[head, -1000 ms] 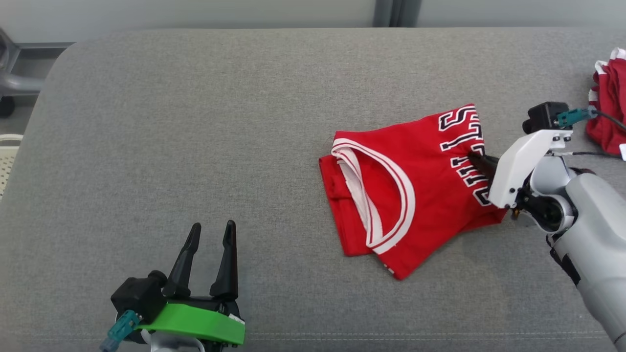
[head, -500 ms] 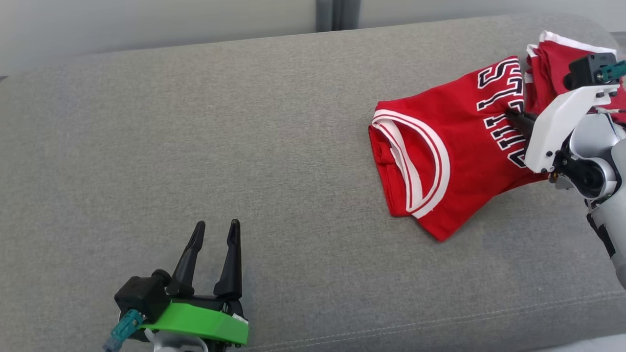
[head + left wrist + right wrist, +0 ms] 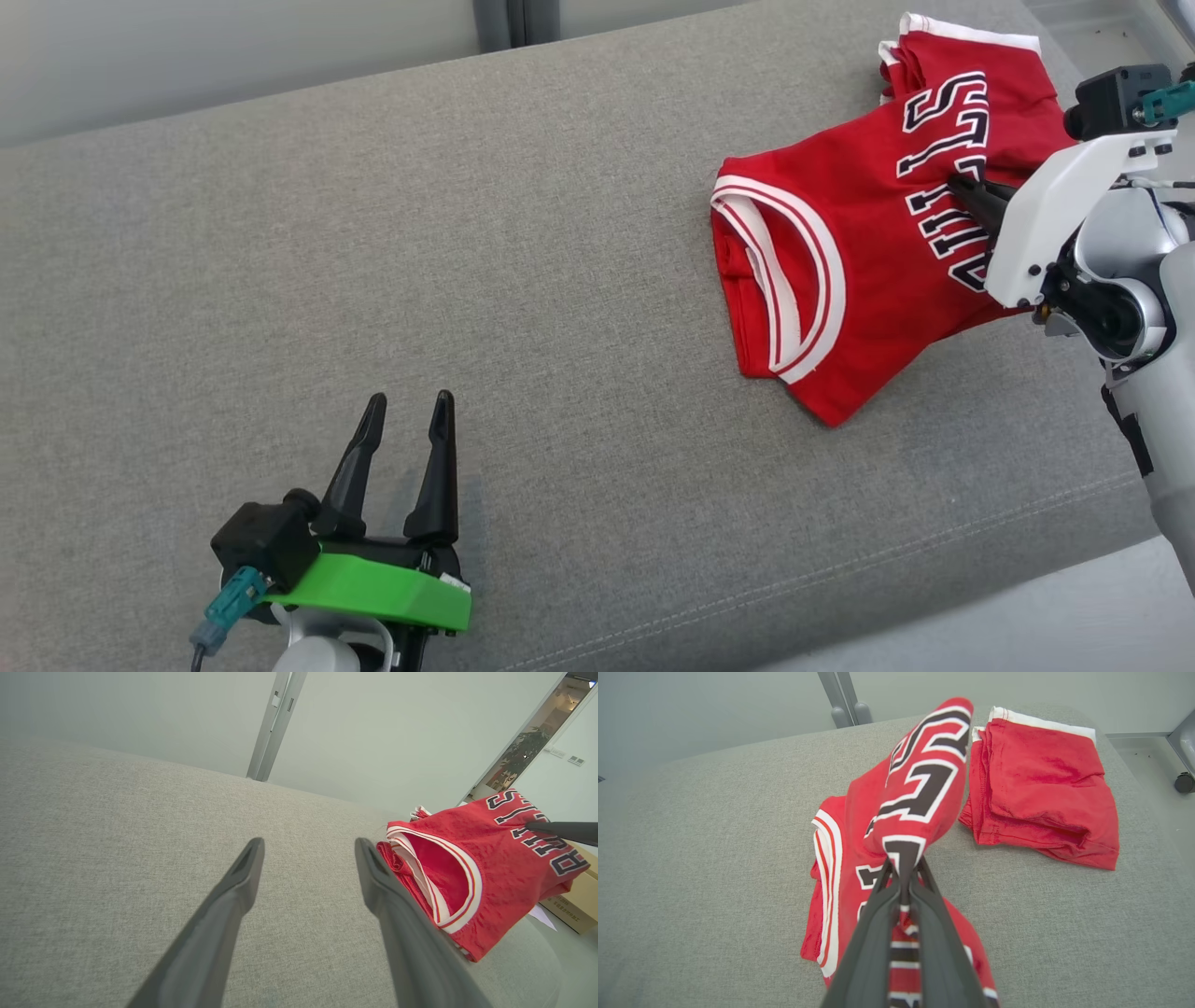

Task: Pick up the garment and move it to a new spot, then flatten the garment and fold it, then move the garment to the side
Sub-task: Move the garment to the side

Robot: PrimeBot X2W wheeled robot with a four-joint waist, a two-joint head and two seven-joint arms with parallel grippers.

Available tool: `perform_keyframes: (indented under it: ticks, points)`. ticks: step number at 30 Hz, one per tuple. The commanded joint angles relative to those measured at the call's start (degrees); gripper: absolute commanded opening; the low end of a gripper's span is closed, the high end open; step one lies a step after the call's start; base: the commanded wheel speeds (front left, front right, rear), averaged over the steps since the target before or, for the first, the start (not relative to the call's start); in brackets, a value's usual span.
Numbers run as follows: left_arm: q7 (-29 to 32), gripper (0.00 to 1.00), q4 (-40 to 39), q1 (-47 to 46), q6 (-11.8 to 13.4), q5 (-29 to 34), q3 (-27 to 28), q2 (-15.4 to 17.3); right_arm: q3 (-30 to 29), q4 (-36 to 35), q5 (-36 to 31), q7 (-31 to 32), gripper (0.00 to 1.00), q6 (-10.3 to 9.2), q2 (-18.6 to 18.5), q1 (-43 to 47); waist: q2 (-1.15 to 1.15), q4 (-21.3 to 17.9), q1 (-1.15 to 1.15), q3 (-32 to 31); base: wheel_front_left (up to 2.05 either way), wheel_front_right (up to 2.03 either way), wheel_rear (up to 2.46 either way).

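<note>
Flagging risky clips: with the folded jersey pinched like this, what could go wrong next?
1. The right tool pinches only the lettered edge of the red jersey; the rest trails onto the cushion, so the fold could drag open.
2. A second folded red garment lies close beside it; the jersey may land on it or shove it.

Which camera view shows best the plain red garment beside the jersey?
The right wrist view: the plain red garment lies nearly whole on the grey cushion. In the head view the jersey hides part of it; in the left wrist view, a sliver peeks out behind.
</note>
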Motion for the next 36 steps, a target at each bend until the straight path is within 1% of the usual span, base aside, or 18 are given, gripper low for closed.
perform_keyframes:
  ticks: [1,6,11,14,21,22,30,36]
  points:
    - [-0.37,1.00,-0.15,-0.94,-0.10,0.45,0.13,0.44,-0.59,-0.27,-0.58,0.10,0.00,-0.06,0.41,0.24,0.00,-1.11,0.00,1.24,0.00,0.00,0.00]
    - [-0.34,1.00,-0.03,-1.46,-0.25,0.57,-0.02,0.58,-1.51,-0.30,-1.87,0.24,0.00,-0.06,1.58,-0.59,0.00,-0.93,0.00,1.80,0.00,0.00,0.00]
    - [-0.36,1.00,-0.04,-1.84,-0.34,0.47,0.28,0.68,-2.58,-0.23,-3.64,-0.14,0.00,-0.06,2.81,-3.40,0.00,-0.17,0.00,1.97,0.00,0.00,0.00]
    - [-0.38,1.00,-0.34,-2.14,-0.34,0.47,0.53,0.75,-2.75,0.42,-5.72,-0.64,0.00,-0.06,2.84,-5.71,0.00,0.41,0.00,2.18,0.00,0.00,0.00]
    - [-0.18,1.00,-0.97,-2.75,-0.20,0.81,0.62,1.42,-5.67,5.36,-9.96,-1.67,0.00,-0.06,3.34,-12.71,0.00,2.10,0.00,4.16,0.00,0.00,0.00]
    - [0.02,1.00,-1.35,-3.01,-0.06,0.99,0.56,1.67,-6.91,6.92,-10.80,-2.21,0.00,-0.06,3.24,-14.55,0.00,2.66,0.00,5.01,0.00,0.00,0.00]
    - [1.35,1.00,-3.09,-3.93,0.29,1.46,-0.04,2.83,-11.91,12.58,-13.35,-5.10,0.00,-0.06,-0.55,-19.19,0.00,5.16,0.00,9.16,0.00,0.00,0.00]
    - [2.50,1.00,-4.67,-4.62,0.47,2.04,-0.54,3.71,-12.00,14.91,-14.82,-6.81,0.00,-0.06,-5.02,-20.84,0.00,5.99,0.00,12.01,0.00,0.00,0.00]
